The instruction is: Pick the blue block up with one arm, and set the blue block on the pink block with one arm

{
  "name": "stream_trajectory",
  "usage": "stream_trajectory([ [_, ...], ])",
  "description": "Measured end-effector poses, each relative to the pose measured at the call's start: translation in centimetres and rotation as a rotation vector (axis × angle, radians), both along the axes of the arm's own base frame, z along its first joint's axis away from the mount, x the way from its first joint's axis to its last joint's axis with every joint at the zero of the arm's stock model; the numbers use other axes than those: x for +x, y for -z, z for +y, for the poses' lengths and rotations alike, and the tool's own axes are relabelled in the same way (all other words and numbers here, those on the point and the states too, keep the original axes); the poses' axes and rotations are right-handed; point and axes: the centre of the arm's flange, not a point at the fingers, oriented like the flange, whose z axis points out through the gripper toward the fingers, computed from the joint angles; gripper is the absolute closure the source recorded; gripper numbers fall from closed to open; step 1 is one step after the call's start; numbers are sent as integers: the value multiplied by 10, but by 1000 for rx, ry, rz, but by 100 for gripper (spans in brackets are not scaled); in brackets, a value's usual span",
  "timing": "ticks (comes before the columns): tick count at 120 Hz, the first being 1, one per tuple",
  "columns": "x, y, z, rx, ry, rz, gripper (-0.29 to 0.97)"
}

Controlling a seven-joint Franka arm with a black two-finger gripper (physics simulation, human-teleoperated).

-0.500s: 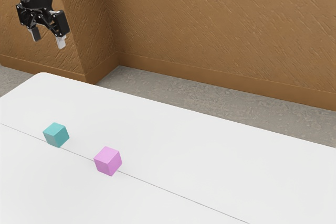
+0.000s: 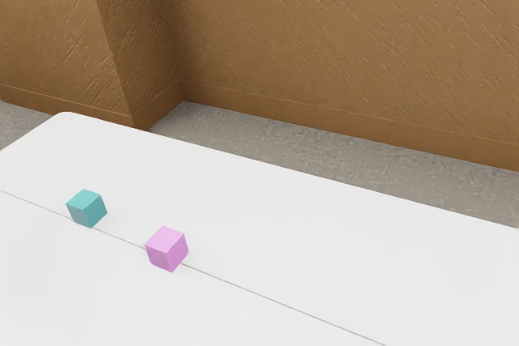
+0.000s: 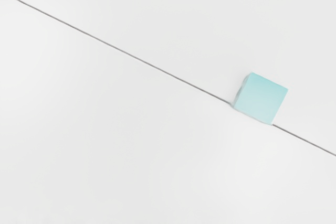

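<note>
White tabletop (image 2: 324, 224) before brown textured walls (image 2: 324, 38): blue block (image 2: 86, 207) sits on the thin seam (image 3: 126, 52), pink block (image 2: 166, 249) near it toward the exterior view's right, apart; the gripper's opening cannot be told

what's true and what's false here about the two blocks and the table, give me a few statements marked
1. The blue block rests against the thin dark seam in the table. True.
2. The blue block is stacked on the pink block. False: both sit on the table, apart, with bare surface between them.
3. The pink block lies toward the exterior view's right of the blue block. True.
4. The table top is dark wood. False: it is white; the brown textured surface is the wall behind it.
5. The pink block is tipped over the table's edge. False: it sits flat, well inside the edge.
</note>
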Motion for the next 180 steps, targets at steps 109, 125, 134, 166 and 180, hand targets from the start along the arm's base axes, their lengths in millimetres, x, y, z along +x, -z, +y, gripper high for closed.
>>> stream_trajectory([
  [109, 107, 358, 11, -176, 364, 64, 0],
  [125, 107, 369, 4, -160, 452, 48, 1],
  [134, 103, 373, -2, -155, 500, 40, 1],
  [166, 90, 379, -15, -146, 547, 0, 1],
  [180, 92, 382, -20, -149, 501, -6, 0],
])
